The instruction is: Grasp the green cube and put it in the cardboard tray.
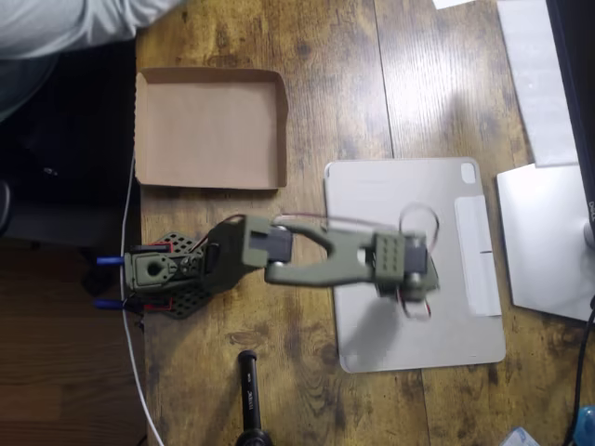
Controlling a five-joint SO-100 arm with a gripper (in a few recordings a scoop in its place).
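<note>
The cardboard tray (209, 127) lies at the upper left of the wooden table, brown, shallow and with nothing inside. My olive-green arm reaches rightward from its base (153, 271) out over a flat grey slab. The gripper (412, 295) points down at the slab's middle, under the wrist block and red wires. From above its fingers are blurred and covered, so I cannot tell how the jaws stand. The green cube is hidden from this view.
The grey tablet-like slab (372, 195) covers the table's right centre, with a white strip (476, 255) along its right side. White items (544, 242) sit at the right edge. A black cylinder (249, 390) stands at the bottom. A person's sleeve (65, 23) shows top left.
</note>
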